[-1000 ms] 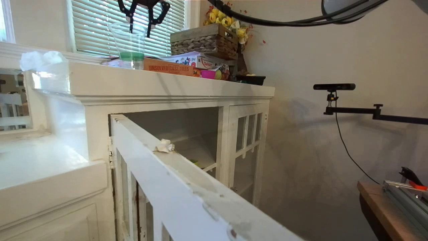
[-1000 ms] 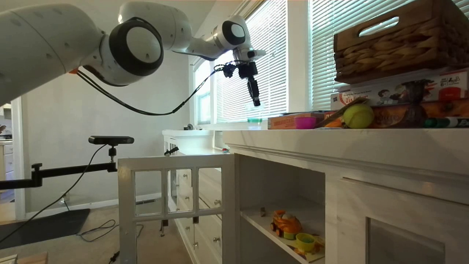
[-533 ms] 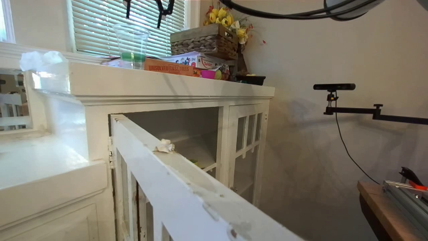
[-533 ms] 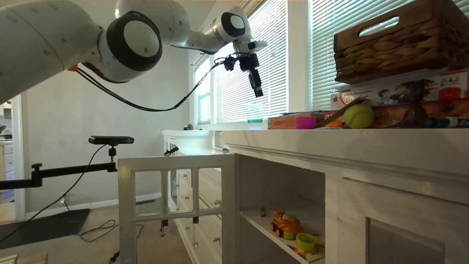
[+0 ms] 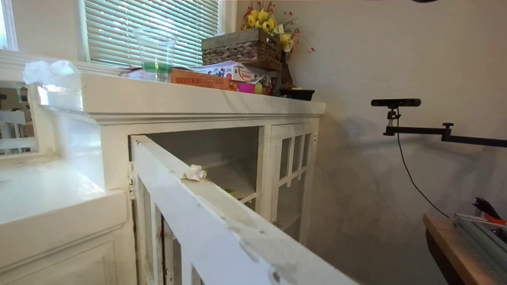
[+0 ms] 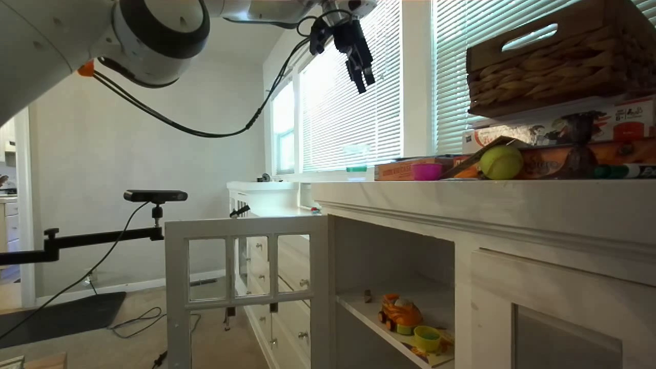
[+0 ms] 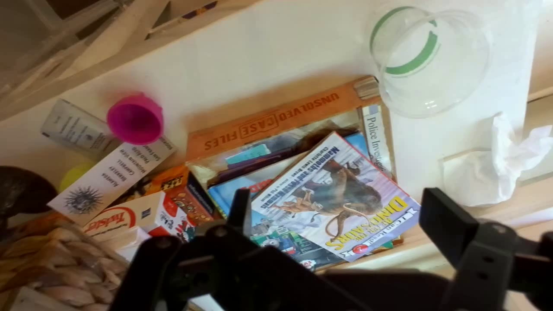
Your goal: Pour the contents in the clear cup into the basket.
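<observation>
The clear cup (image 5: 156,49), see-through with a green band low down, stands upright on the white cabinet top near its front edge. It shows faintly as the clear cup (image 6: 356,161) in another exterior view. Seen from above, the clear cup (image 7: 436,65) shows no contents that I can make out. The woven basket (image 5: 241,51) rests on stacked boxes farther along; the basket (image 7: 65,270) fills the lower left corner of the wrist view. My gripper (image 6: 365,86) hangs high above the cup. In the wrist view my gripper (image 7: 336,198) is wide open, nothing between its fingers.
Beside the cup lie an orange case-files box (image 7: 276,125) and books (image 7: 332,194). A pink cup (image 7: 135,119), a tennis ball (image 6: 501,163) and a dark candlestick (image 6: 579,143) stand near the boxes. Crumpled tissue (image 7: 479,172) lies behind the cup. A cabinet door (image 5: 222,206) swings outward.
My jaws spread apart and let go of the clear cup, which shifted slightly and settled upright. The gripper then rose well above it, leaving an exterior view at the top.
</observation>
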Action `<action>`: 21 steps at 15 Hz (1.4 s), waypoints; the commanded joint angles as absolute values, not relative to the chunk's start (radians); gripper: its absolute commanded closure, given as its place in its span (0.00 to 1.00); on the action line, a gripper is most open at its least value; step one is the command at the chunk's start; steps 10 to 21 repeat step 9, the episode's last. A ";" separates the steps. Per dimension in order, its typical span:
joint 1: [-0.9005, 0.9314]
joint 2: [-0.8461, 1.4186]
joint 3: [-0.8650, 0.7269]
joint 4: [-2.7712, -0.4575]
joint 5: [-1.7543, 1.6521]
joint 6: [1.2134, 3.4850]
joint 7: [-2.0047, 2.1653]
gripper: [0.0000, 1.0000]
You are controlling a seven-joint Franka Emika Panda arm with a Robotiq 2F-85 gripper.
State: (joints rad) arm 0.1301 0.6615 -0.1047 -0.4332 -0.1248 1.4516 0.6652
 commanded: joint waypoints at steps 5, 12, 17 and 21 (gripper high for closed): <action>0.036 0.565 -0.039 -0.458 -0.036 1.261 0.358 0.00; 0.039 0.580 -0.050 -0.445 -0.054 1.276 0.363 0.00; 0.039 0.580 -0.050 -0.445 -0.054 1.276 0.363 0.00; 0.039 0.580 -0.050 -0.445 -0.054 1.276 0.363 0.00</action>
